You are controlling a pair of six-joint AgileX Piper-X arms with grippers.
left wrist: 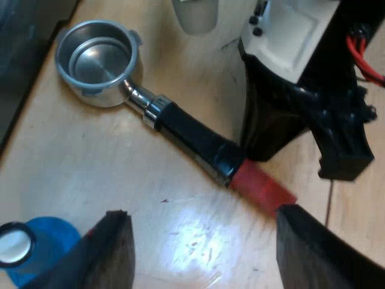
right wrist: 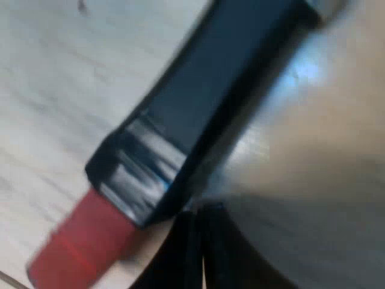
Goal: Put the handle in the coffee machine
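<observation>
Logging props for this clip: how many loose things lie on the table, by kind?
Metal holder with dark, red-ended handle: 1
Blue tamper: 1
Pale vessel, kind unclear: 1
Total: 3

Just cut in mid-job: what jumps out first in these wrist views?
A metal holder with a round steel basket and a dark handle ending in red lies loose on the pale wooden table. My right gripper is down at that handle by its red end; my left gripper hangs open nearby. A blue tamper stands beside the left gripper.
</observation>
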